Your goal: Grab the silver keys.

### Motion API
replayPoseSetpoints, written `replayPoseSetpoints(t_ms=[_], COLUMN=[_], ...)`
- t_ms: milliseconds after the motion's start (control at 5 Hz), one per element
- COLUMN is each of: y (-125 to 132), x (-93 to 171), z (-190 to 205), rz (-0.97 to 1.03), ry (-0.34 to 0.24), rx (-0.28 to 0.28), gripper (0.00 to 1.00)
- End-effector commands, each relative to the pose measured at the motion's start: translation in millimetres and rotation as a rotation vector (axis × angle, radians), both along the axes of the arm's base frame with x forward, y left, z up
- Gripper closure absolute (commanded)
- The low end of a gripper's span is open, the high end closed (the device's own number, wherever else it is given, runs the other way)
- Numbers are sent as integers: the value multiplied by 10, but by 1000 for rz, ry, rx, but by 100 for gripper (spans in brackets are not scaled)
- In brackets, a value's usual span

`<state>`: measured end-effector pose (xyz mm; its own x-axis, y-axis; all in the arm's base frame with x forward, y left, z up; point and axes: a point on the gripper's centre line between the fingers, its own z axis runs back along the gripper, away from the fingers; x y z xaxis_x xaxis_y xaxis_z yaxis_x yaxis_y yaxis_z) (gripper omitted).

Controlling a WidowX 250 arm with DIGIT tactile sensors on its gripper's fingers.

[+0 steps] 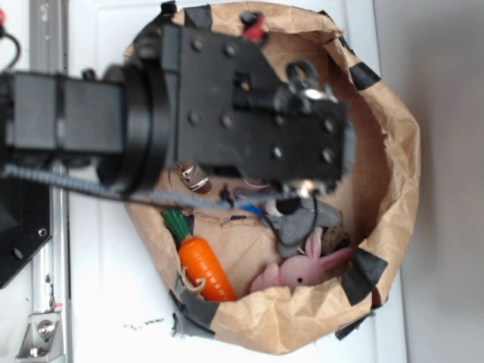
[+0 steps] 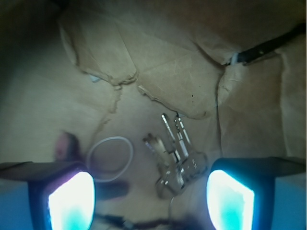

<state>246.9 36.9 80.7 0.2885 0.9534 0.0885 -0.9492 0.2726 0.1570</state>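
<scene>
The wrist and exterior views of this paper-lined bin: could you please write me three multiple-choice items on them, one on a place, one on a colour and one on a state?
1. In the wrist view, where do the silver keys lie?
A. Between the two fingers, nearer the one on the right of the picture
B. Outside both fingers
C. On top of the white loop

2. What colour is the toy bunny in the exterior view?
A. Green
B. Pink
C. Yellow

3. How does the gripper stand?
A. Shut on the keys
B. Shut on the white loop
C. Open, holding nothing

Answers:
1 A: the keys sit in the gap, close to the right-hand finger, with the white loop apart beside them.
2 B: it lies pink beside the orange carrot.
3 C: the fingers are wide apart and the keys rest on the brown paper.
</scene>
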Motion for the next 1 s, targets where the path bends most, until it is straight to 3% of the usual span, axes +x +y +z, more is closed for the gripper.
replayPoseSetpoints(t_ms=[0,800], y=[170,160], x=[-414,-465], z=[57,75], rz=[-8,-48], ry=[7,11], rx=[38,13], gripper=[0,0])
